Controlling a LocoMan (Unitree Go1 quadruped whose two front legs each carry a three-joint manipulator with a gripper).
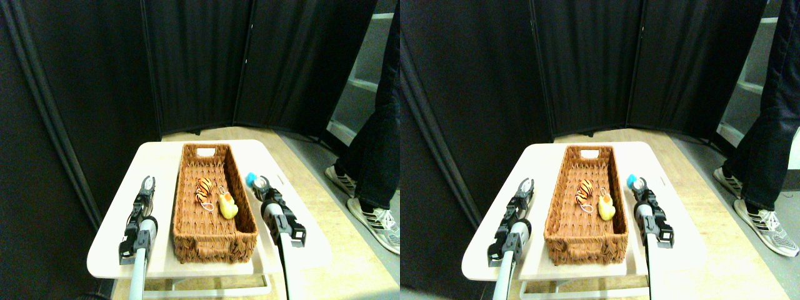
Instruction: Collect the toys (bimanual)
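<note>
Blue soft toy [251,179] gripped by right tool [258,183]; lift, swing over long brown wicker basket [185,206], drop gently. Left tool [148,182] open, empty.

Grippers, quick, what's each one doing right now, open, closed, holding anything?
Left gripper: open, holding nothing, over the table left of the basket.
Right gripper: at the blue toy; cannot tell if it grips it.

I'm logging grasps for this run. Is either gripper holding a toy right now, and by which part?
The right gripper is closed on a small blue toy beside the basket; which part it grips is too small to tell. The left gripper is open and holds nothing.
</note>
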